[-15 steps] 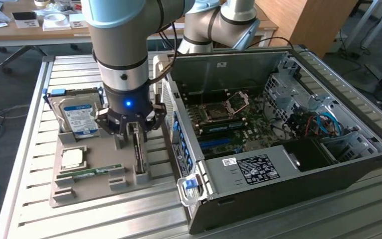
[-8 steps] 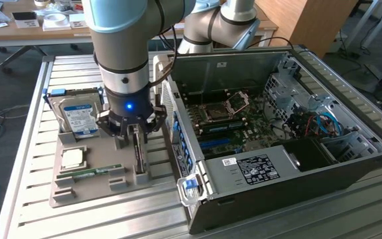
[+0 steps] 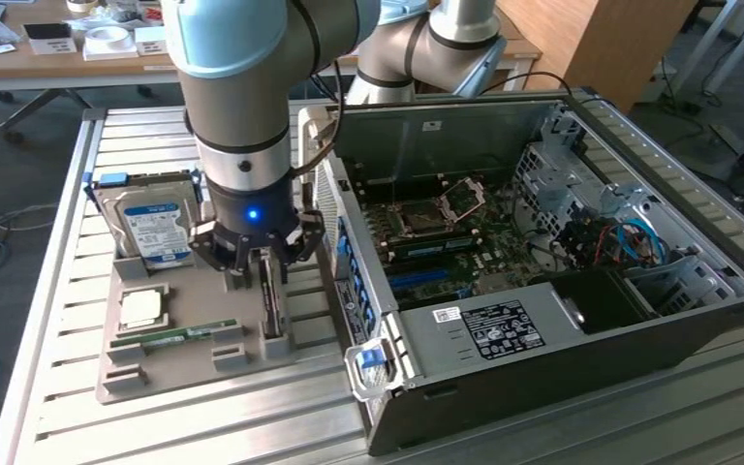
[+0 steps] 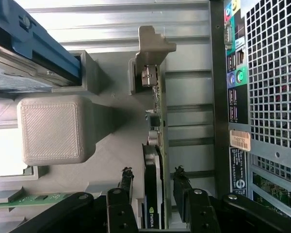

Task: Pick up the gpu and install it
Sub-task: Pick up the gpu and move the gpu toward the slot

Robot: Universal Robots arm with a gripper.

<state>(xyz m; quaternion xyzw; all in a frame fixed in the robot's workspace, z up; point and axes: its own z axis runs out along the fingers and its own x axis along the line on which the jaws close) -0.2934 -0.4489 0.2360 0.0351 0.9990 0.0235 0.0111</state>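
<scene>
Claw (image 4: 153, 171): partly open, one finger on each side of the gpu (image 4: 155, 141), with a slim gap showing at both fingers; nothing is gripped.
Card position: the gpu stands on edge in a slot directly under the claw, its silvery bracket (image 4: 153, 46) at the end farthest from the claw.
Grey holder (image 3: 178, 373): lies on the slatted metal tabletop (image 3: 62, 426) beneath the claw.
Hard drive (image 3: 152, 228): upright in the holder, near the claw.
RAM stick (image 3: 171, 337): on edge in the holder, near the claw.
Computer case (image 3: 541, 339): open, just beside the claw, opposite the hard drive.
</scene>
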